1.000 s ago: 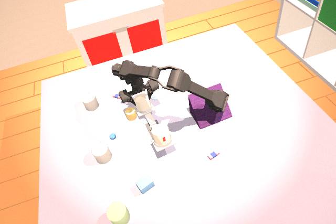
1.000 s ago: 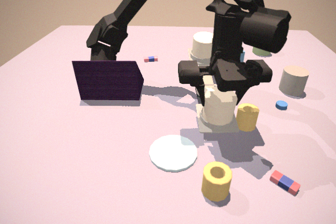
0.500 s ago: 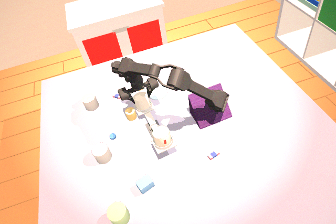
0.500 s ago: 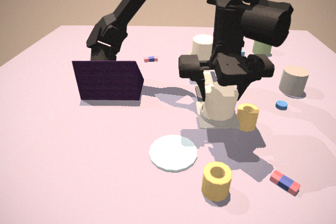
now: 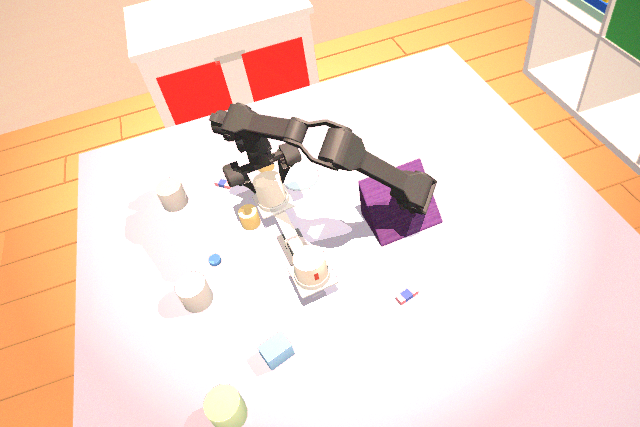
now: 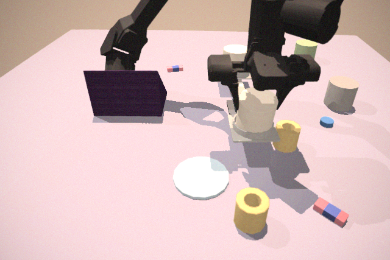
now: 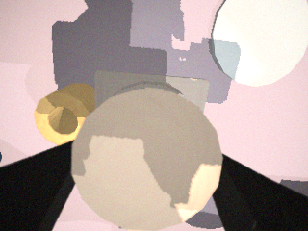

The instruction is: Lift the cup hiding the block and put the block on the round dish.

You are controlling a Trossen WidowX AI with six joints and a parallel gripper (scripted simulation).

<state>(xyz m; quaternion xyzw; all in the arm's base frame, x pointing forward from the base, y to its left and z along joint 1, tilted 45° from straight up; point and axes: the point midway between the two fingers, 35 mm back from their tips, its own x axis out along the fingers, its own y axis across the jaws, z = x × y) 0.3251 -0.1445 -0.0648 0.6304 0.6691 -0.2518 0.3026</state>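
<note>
My gripper is shut on the near pale cup, one finger on each side. This near cup is upright at its end of the balance. I cannot tell whether its rim touches the pan. That pan stands raised, with its shadow apart below it; the other end is lower. The far cup stands on that lower end. The round dish has nothing on it. No block shows under either cup.
A yellow hollow cylinder is close beside the near pan, another near the dish. A purple block stands to the left of the balance. Grey cylinders, a blue disc and a striped bar lie around.
</note>
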